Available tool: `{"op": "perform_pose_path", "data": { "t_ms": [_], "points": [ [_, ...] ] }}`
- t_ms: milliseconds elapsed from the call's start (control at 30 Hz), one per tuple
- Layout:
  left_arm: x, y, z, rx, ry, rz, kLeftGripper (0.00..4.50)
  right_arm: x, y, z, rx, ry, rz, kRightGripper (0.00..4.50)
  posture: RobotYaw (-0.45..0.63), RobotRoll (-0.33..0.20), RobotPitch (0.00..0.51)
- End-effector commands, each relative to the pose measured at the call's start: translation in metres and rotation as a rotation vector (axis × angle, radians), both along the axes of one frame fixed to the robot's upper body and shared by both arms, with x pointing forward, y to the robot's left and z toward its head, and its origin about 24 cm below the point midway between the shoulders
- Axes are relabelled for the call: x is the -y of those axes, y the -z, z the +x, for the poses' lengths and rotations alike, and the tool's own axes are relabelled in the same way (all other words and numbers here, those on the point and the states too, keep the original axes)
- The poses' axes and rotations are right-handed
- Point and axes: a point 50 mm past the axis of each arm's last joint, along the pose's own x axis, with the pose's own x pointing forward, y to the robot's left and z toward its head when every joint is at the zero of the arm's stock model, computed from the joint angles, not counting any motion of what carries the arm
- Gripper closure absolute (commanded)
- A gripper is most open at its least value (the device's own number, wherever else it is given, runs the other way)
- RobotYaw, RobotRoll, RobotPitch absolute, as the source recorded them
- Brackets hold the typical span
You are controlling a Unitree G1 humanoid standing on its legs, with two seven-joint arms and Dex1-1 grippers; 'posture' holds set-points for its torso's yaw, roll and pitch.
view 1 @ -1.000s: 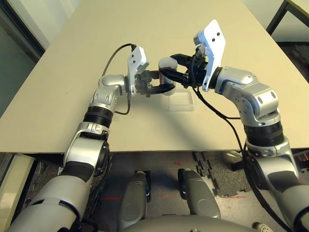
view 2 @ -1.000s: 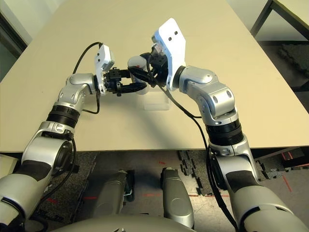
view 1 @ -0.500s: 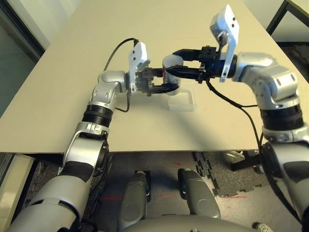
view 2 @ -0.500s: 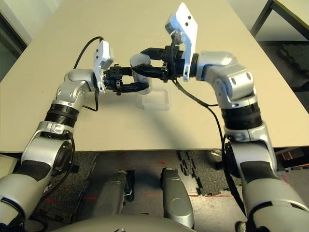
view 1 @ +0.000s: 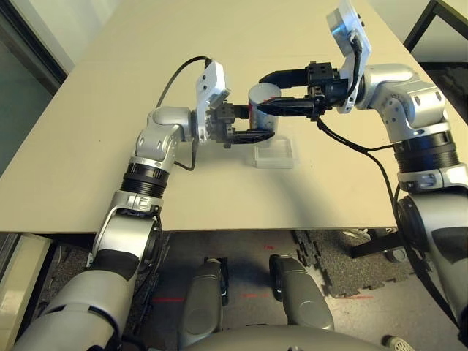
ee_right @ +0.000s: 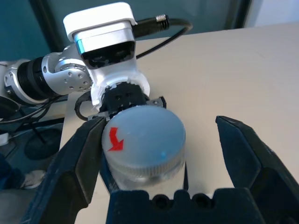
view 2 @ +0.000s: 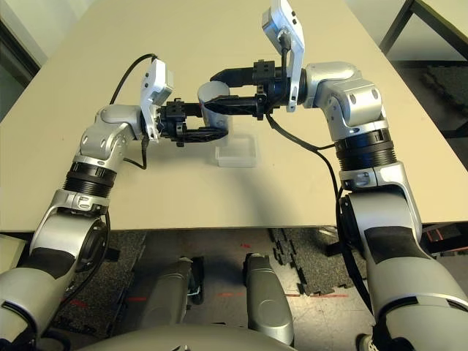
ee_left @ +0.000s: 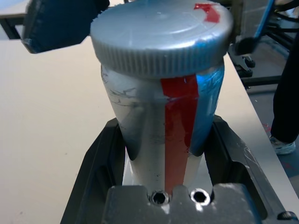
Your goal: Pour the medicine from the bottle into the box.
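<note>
- Nearest on the table (view 1: pixel 88 146) lies the box (view 1: pixel 274 155), a clear shallow tray, empty as far as can be seen, just below and a little to the right of the raised bottle.
- Above it, the left gripper (view 1: pixel 252 123) is clamped tight on the body of the bottle (view 1: pixel 262 110), holding it upright in the air over the table's middle.
- The cap (ee_right: pixel 145 135) sits on the bottle, so nothing can pour yet; the step in hand looks like uncapping.
- Farthest, the right gripper (view 1: pixel 272 91) reaches in level from the right with its fingers (ee_right: pixel 81 158) spread wide either side of the cap; one seems to brush it, the other stands clear, and it grips nothing.
- Next move, as I judge it: close on the cap, twist and lift it off while the left hand holds firm, then tip the bottle over the box.
</note>
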Motion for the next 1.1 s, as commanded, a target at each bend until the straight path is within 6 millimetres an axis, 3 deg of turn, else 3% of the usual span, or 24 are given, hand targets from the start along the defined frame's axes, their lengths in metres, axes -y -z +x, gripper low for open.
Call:
{"op": "perform_pose_path", "data": {
  "t_ms": [33,200,667,1100],
  "points": [
    [-0.002,0.004,-0.001,-0.001,0.007,0.006,1.88,-0.002,-0.007,-0.019,0.024,0.020,0.007,0.00,-0.13,0.000,0.140],
    [-0.004,0.005,0.001,-0.002,0.003,0.013,1.88,-0.011,-0.006,-0.029,0.048,0.057,0.009,0.00,-0.15,0.000,0.138],
    [0.004,0.005,-0.001,0.001,0.029,0.003,1.88,-0.021,0.008,-0.016,0.077,0.126,-0.013,0.00,-0.14,0.000,0.135],
    [0.001,0.007,-0.001,-0.009,0.011,0.003,1.88,-0.004,0.006,-0.005,0.085,0.221,0.007,0.00,-0.14,0.000,0.139]
  ]
}}
